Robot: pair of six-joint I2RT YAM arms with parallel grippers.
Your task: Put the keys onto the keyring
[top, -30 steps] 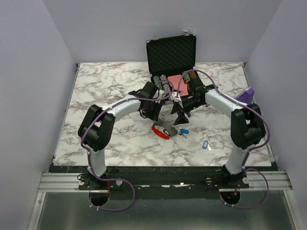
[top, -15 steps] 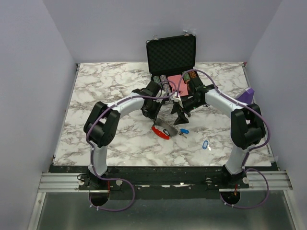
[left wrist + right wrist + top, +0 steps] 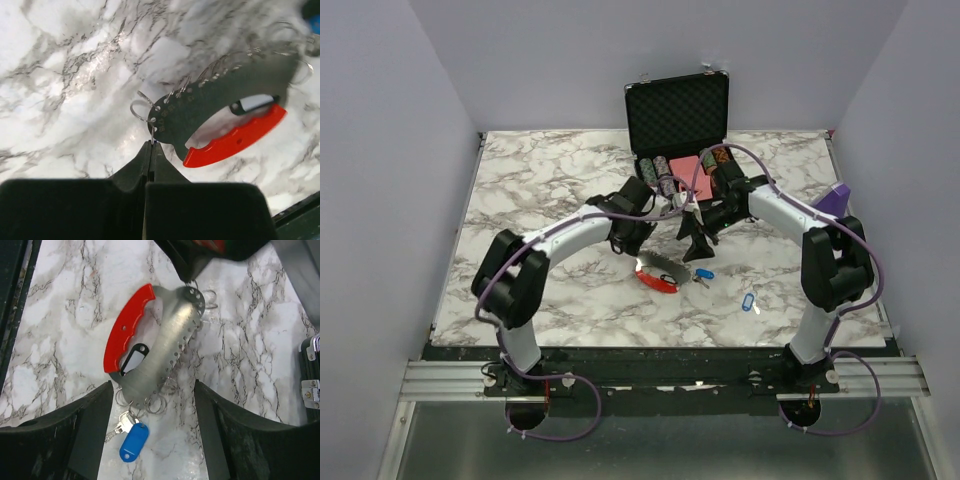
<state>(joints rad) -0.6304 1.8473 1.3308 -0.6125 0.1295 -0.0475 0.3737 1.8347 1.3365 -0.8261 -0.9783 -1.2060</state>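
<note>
Marble veined in grey tops the table (image 3: 520,200), and the keyring (image 3: 657,272) lies near its middle, its red grip toward the near edge and its silver-grey plate edged with small wire rings. We see the left gripper (image 3: 152,146) pressed fully together on one little ring at the plate's end. Our right gripper (image 3: 697,250) hovers above the keyring, fingers spread wide, holding nothing. A blue-tagged key (image 3: 134,441) lies just beside the rings at the other end — a light-blue-tagged key (image 3: 750,301) sits apart, toward the right edge.
</note>
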